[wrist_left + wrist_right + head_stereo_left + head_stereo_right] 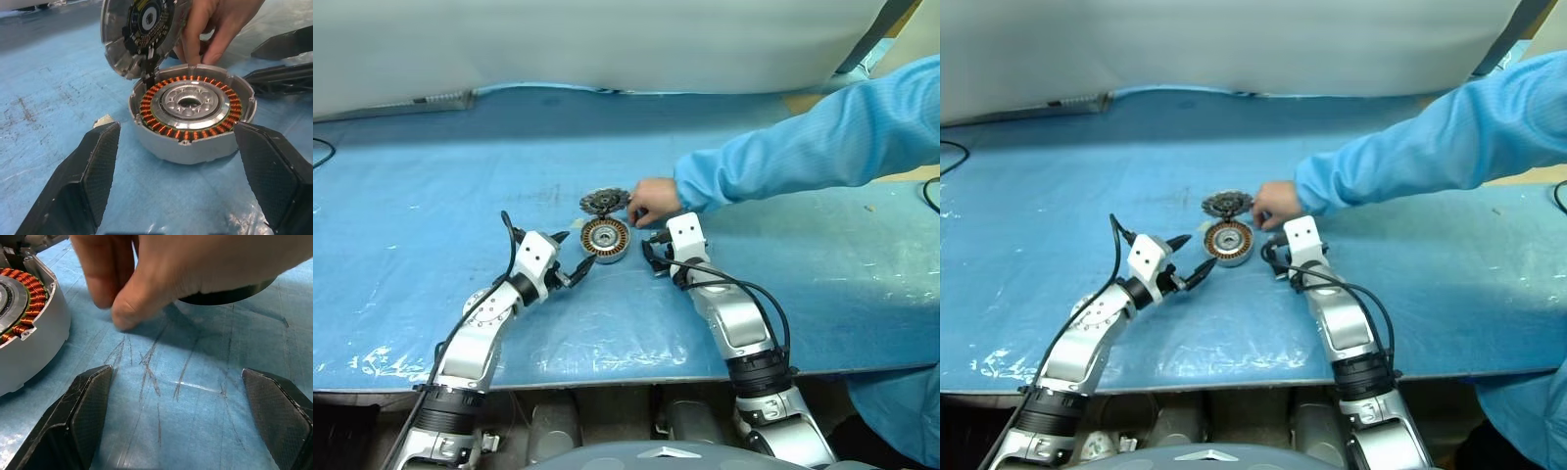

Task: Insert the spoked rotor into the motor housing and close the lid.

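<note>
The motor housing (pixel 193 142) lies on the blue sheet, its copper windings ringing a silver centre. Its toothed lid (pixel 142 29) stands open on the hinge at the far rim. My left gripper (pixel 579 247) is open just left of the housing, with nothing between the fingers. My right gripper (pixel 176 377) is open over bare sheet just right of the housing (pixel 29 328). A person's hand (pixel 161 274) rests beside the housing, covering a dark round rim (pixel 230 294) that looks like the spoked rotor; its spokes are hidden.
The person's blue sleeve (pixel 822 137) reaches in from the right across the table. A white padded wall (pixel 587 39) runs along the back of the blue sheet (pixel 431 196). Black cables loop at both wrists.
</note>
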Robot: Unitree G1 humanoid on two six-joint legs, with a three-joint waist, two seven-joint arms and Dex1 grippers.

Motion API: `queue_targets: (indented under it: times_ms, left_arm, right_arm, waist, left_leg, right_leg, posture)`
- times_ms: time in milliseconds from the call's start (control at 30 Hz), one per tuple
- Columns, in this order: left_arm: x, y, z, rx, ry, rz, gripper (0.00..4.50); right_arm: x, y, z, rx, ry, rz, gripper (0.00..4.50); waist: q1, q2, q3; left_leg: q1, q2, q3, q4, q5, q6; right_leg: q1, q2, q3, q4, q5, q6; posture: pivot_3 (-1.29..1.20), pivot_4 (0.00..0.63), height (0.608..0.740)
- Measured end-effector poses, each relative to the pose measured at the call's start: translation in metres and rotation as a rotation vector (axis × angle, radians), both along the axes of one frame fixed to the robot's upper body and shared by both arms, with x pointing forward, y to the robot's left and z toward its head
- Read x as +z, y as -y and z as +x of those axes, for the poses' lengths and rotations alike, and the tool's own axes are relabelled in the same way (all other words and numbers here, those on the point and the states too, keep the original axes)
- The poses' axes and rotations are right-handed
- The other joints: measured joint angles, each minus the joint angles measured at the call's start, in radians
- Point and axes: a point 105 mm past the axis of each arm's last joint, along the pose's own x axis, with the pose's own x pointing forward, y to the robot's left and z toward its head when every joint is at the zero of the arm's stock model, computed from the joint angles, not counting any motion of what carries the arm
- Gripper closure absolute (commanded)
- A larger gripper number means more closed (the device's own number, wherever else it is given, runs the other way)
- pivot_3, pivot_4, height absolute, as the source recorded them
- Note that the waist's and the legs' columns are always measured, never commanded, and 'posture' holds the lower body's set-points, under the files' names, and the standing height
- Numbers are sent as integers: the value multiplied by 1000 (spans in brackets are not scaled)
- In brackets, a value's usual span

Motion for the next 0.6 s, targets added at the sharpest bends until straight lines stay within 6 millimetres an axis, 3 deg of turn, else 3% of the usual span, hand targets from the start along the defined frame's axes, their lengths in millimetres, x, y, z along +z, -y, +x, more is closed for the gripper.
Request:
queue_targets:
  times_ms: [400, 533, 600]
  left_arm:
    - [-7, -3, 2, 22, -22, 8, 570]
    - [-7, -1, 3, 12, -12, 16, 522]
    - [-8, 0, 3, 10, -9, 19, 522]
  right_arm:
    - [-1, 1, -5, 49, 16, -15, 0]
    - [1, -6, 6, 68, 24, -22, 857]
    - [2, -9, 11, 78, 27, -24, 1571]
  waist:
    - [0, 0, 0]
    - [-4, 0, 0]
    - [-3, 0, 0]
  left_leg:
    - [0, 0, 0, 0, 0, 0]
    - [0, 0, 0, 0, 0, 0]
    - [0, 0, 0, 0, 0, 0]
  right_leg:
    - [0, 0, 0, 0, 0, 0]
    - [-1, 0, 0, 0, 0, 0]
    - [-2, 0, 0, 1, 0, 0]
  posture:
    - [0, 150, 740]
    - [0, 150, 740]
    - [0, 150, 740]
